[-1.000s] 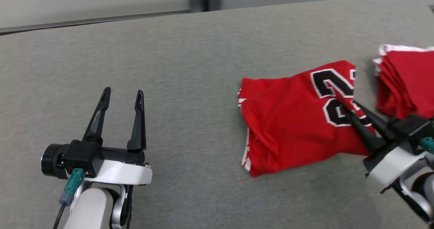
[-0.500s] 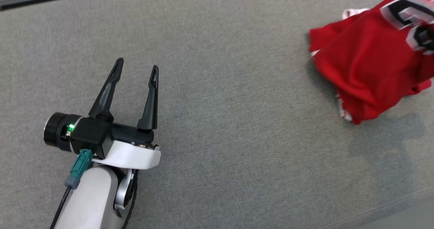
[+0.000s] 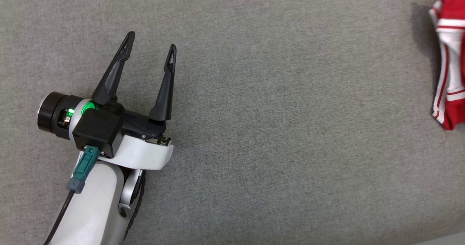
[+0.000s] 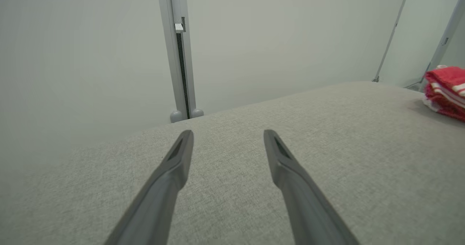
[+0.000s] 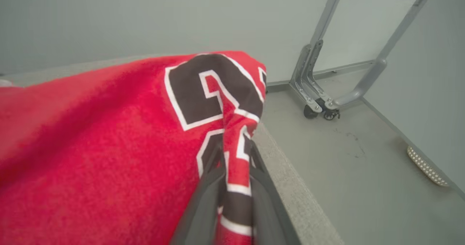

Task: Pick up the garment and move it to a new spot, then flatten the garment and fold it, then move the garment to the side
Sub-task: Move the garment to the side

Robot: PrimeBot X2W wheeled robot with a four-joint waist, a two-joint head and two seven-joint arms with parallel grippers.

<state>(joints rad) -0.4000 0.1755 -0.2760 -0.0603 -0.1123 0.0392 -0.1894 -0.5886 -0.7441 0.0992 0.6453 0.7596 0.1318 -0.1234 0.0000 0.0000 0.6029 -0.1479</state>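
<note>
The garment (image 5: 109, 129) is a red jersey with black, white-edged numbers. In the right wrist view my right gripper (image 5: 236, 147) is shut on a bunched fold of it, and the cloth drapes off to the left above the grey table. At the head view's right edge is red cloth with white stripes (image 3: 448, 56); I cannot tell whether it is the held garment or a folded pile. My left gripper (image 3: 150, 43) is open and holds nothing, low over the table's left part, far from the red cloth. It is open in its own view as well (image 4: 228, 134).
The grey fabric table (image 3: 272, 129) spreads wide between the left gripper and the red cloth. Folded red-and-white cloth (image 4: 445, 92) lies far right in the left wrist view. Beyond the table edge (image 5: 290, 176) are bare floor and a wheeled metal frame (image 5: 323, 103).
The head camera has swung, shifting the whole picture. The right gripper has lowered the garment a little and carried it out past the right edge. The left gripper stays open.
</note>
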